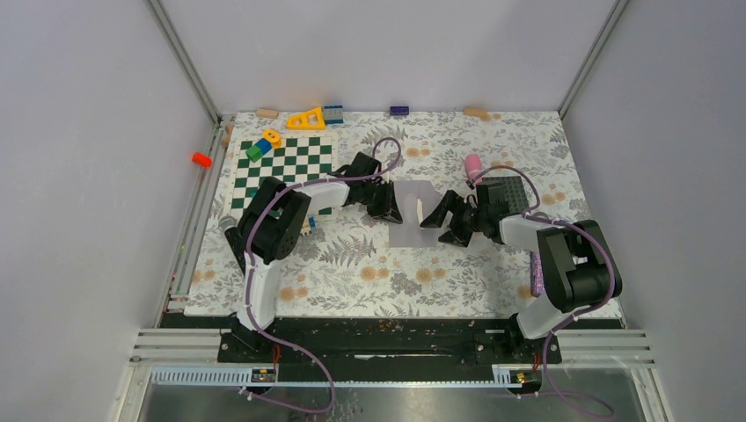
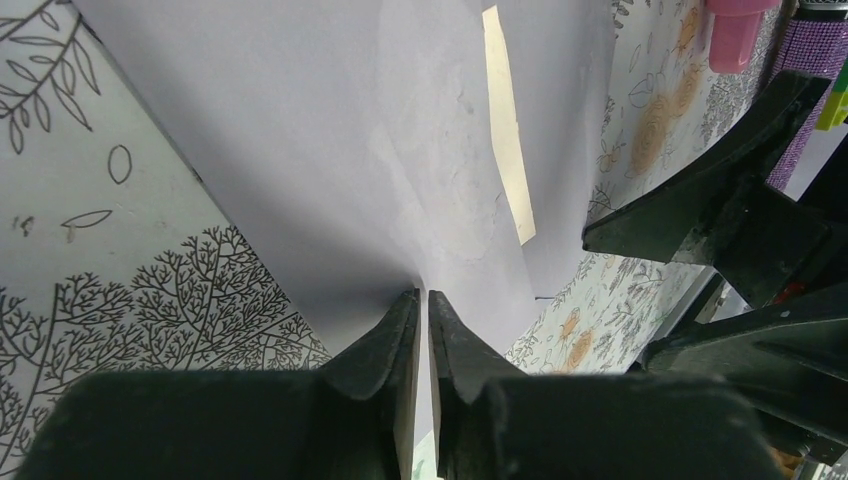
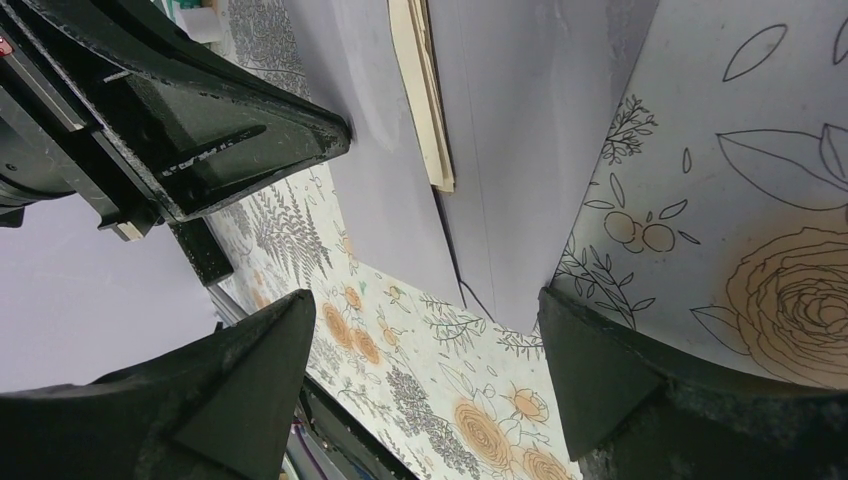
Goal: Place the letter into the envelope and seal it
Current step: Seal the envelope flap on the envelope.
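Note:
The pale grey-lavender envelope [image 1: 409, 230] lies flat on the floral mat between the two arms. A cream letter [image 1: 420, 209] shows as a narrow strip along it, long and thin in the left wrist view [image 2: 508, 130] and layered in the right wrist view [image 3: 422, 90]. My left gripper [image 1: 393, 211] sits at the envelope's left edge. Its fingertips [image 2: 422, 293] are pressed nearly together with a thin sheet of the envelope [image 2: 330, 150] between them. My right gripper [image 1: 433, 215] stands open at the right side. Its fingers [image 3: 425, 300] straddle bare mat just below a corner of the envelope [image 3: 520, 120].
A dark grey studded plate [image 1: 508, 193] lies right of the right gripper, and a pink piece lies behind that gripper. A green-and-white checkered board [image 1: 286, 163] with small blocks is at the back left. A yellow triangle [image 1: 306, 119] and other blocks line the back edge.

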